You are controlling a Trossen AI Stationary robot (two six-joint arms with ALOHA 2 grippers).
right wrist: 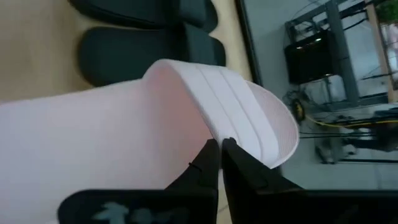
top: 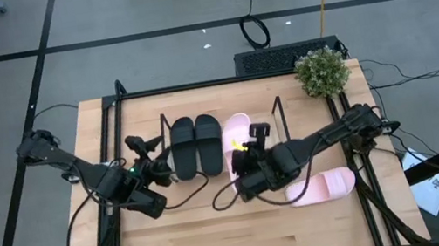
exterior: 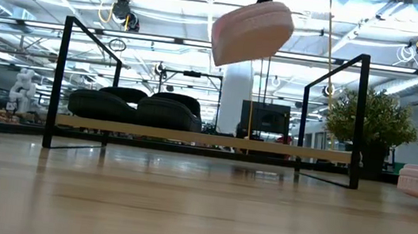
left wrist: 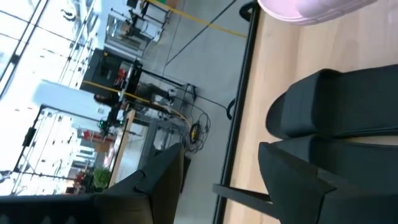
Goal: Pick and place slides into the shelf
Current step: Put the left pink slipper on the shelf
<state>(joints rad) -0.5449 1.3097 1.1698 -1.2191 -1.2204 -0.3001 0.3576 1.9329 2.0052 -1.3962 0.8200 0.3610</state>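
The right gripper (right wrist: 219, 147) is closed on the strap of a pink slide (top: 236, 129), holding it clear of the table. In the low view this slide (exterior: 251, 30) hangs above the shelf (exterior: 206, 139), over the vacant board just beside the black pair. The two black slides (top: 196, 144) sit side by side on the shelf, directly ahead of the left gripper (top: 160, 158). The left gripper is open and holds nothing; it hovers just beside the nearer black slide (left wrist: 336, 115). The second pink slide (top: 325, 185) lies on the table (top: 239, 243) outside the shelf, on the near side of the right arm, well behind its gripper.
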